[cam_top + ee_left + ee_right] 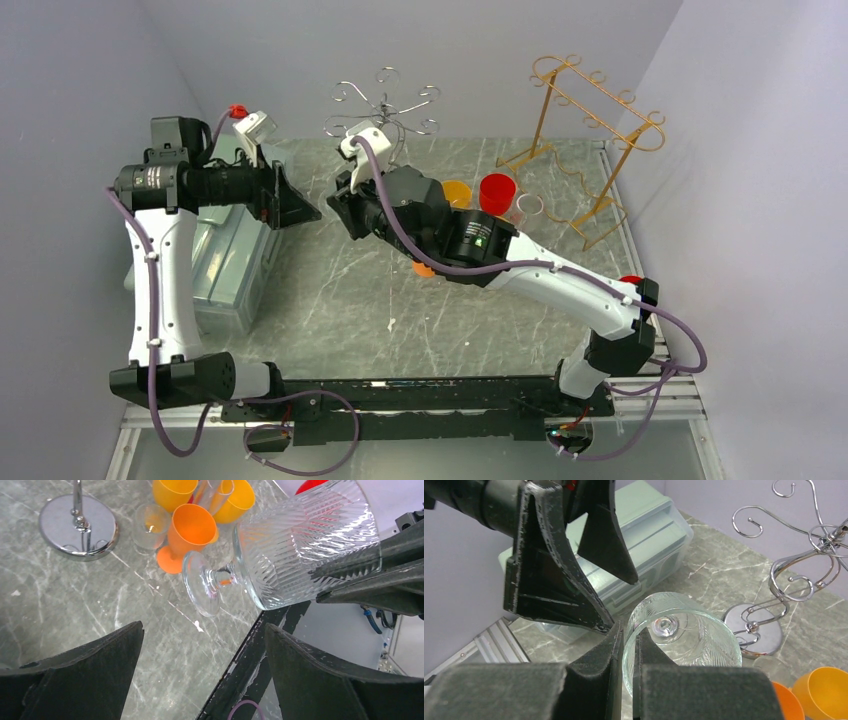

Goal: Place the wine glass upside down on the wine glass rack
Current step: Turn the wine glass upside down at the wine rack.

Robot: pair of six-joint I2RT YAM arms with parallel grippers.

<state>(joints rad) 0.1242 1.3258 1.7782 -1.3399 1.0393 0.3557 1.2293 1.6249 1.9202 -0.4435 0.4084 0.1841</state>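
The right gripper [628, 630] clamped the wine glass [684, 640] by its rim, sideways above the bench [75, 605]; the left gripper [205, 626] gaped nearby. The stem [223, 575] likely wanted a square grip before any release.

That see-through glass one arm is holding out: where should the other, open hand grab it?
Probably the short stem, from the foot's side. The right gripper pinches the rim, and the clear glass lies tilted with its foot toward the open left gripper. The bowl looks harder to span.
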